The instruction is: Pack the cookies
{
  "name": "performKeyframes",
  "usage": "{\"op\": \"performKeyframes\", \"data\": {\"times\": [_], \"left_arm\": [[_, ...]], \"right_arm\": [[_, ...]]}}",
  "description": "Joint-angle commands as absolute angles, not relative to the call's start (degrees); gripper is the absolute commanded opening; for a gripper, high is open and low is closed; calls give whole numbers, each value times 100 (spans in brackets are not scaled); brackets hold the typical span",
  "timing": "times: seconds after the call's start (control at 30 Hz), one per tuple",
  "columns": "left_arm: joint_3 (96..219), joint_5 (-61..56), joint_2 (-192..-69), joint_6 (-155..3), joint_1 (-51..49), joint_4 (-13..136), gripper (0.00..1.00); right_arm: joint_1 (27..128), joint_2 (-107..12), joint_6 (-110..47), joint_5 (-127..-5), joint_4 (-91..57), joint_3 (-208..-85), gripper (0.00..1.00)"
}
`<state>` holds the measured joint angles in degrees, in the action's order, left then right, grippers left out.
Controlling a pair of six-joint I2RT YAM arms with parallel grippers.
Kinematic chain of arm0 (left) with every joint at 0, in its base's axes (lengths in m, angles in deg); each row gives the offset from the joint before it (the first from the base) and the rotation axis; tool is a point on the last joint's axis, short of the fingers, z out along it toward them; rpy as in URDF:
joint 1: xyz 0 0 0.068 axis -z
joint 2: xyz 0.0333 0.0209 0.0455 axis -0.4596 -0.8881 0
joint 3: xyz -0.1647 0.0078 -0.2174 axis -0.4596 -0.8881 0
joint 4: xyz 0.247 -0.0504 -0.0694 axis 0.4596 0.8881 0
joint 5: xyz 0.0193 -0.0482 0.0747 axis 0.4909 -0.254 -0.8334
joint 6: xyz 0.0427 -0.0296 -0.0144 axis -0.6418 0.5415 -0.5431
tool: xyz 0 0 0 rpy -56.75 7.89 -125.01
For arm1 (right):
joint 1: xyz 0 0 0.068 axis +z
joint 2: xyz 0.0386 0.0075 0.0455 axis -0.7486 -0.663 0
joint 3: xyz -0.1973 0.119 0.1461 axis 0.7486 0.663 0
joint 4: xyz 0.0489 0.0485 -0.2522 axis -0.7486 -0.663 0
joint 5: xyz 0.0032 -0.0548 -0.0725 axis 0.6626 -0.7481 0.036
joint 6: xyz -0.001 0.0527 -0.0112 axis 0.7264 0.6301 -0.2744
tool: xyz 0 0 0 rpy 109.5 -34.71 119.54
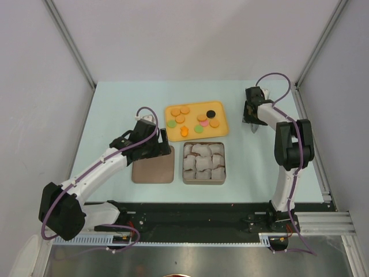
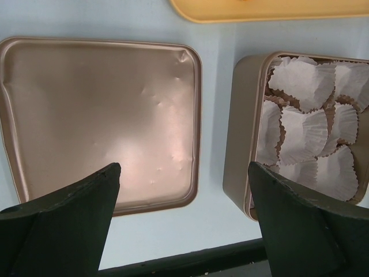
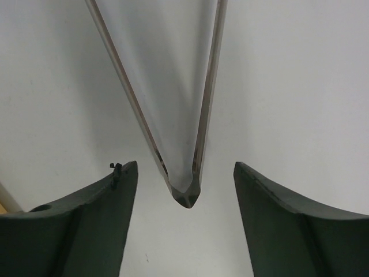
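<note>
Cookies (image 1: 202, 117), small flat discs, are counted at ten on one yellow tray (image 1: 196, 107); left gripper (image 2: 184, 173) and right gripper (image 3: 185, 167) are spread.

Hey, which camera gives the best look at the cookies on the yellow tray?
The top external view: every one of the cookies lies in plain sight on the yellow tray. The left wrist view catches only that tray's near edge, no cookies clearly. The right wrist view faces the table top and metal tongs and shows none.

Top: overhead, far. Left wrist: close over lid (image 2: 98, 115), tin (image 2: 237, 133), both shared. Right wrist: close over tongs.
</note>
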<state>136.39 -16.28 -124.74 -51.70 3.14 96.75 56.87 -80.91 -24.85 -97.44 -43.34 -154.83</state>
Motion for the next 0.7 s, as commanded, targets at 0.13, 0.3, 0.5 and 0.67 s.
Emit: {"op": "performKeyframes", "data": {"times": [0.13,0.3,0.5,0.67], "left_arm": [[13560,-1537,-12424,-5256,305,9492,96],[13577,-1520,-12459,-5265,305,9492,96],[13568,-1529,-12468,-5264,305,9509,96],[13577,-1493,-12433,-5265,305,9492,96]], "right_arm": [[5664,-8567,-2325,-9621,-4730,-15912,63],[5621,-8752,-2246,-9542,-4800,-15992,54],[5568,-8709,-2149,-9489,-4905,-15974,26],[5612,-8278,-1930,-9376,-5229,-15834,18]]}}
